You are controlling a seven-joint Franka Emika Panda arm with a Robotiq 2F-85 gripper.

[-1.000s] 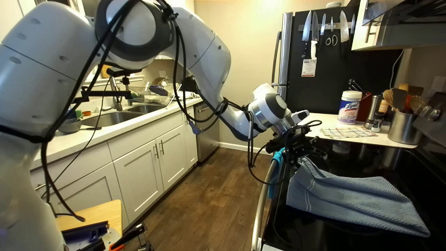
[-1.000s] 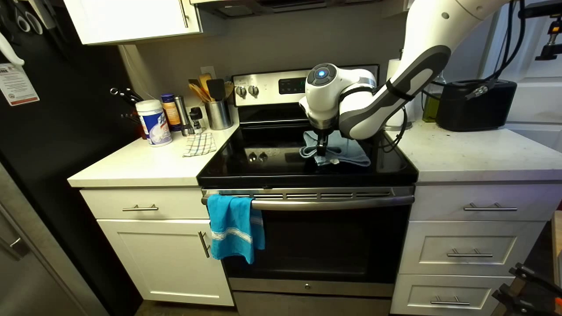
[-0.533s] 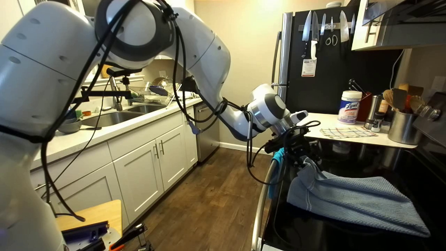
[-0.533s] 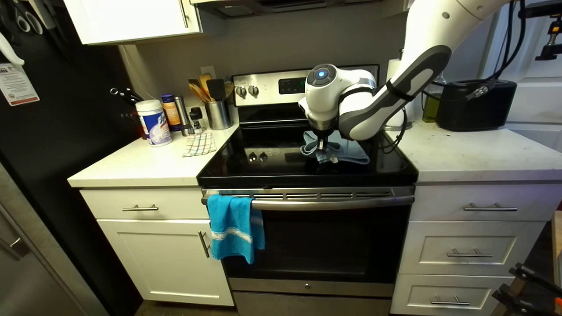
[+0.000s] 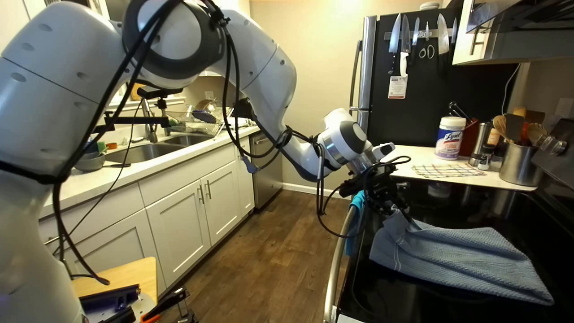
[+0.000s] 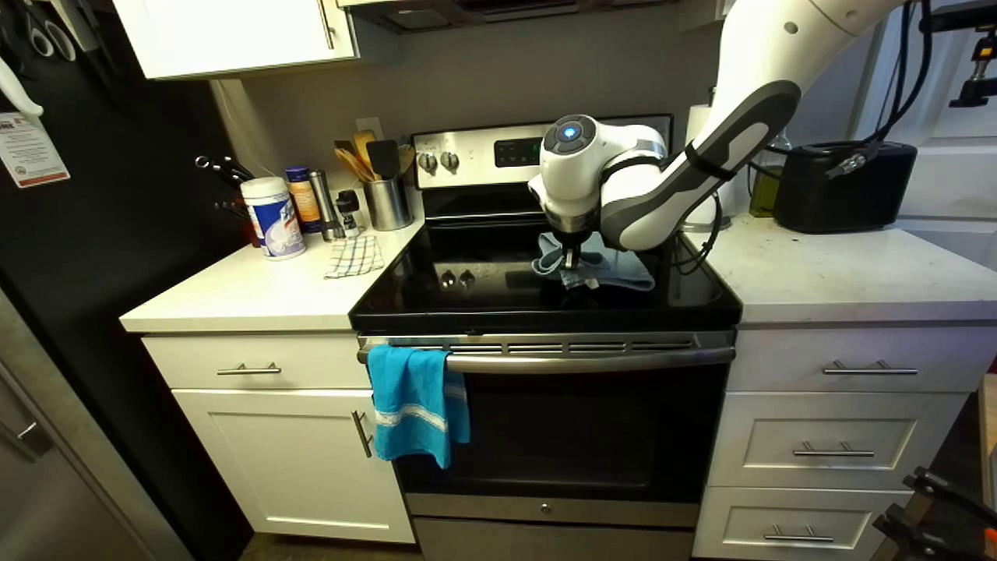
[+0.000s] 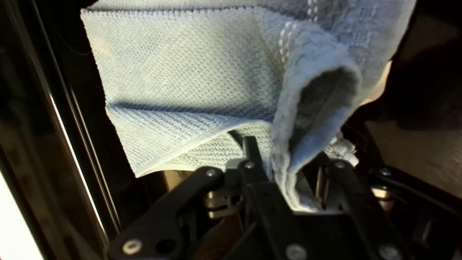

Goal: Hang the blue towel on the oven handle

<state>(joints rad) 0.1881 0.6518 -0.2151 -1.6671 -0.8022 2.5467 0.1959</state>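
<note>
The blue towel (image 5: 462, 260), a muted grey-blue, lies folded on the black stovetop, its near corner raised. My gripper (image 7: 285, 147) reaches down around that raised part in the wrist view. A looped fold of the towel (image 7: 288, 108) passes between the fingers, close against the left one, while a dark gap shows beside the right one. The jaws are partly closed but still apart; the right fingertip is partly hidden by cloth. The oven handle (image 6: 592, 363) runs across the oven front, below the gripper (image 6: 571, 262) in an exterior view.
A bright turquoise towel (image 6: 417, 405) hangs at one end of the oven handle. Beside the stove, a counter (image 6: 234, 292) holds a wipes canister (image 6: 273, 218), a checked cloth (image 6: 354, 257) and a utensil holder (image 6: 388, 202). A black toaster (image 6: 845, 187) stands on the opposite counter.
The fingers have drawn closer together around the towel's raised fold. That corner has shifted slightly with them, while the arm has barely moved and the rest of the towel lies as before.
</note>
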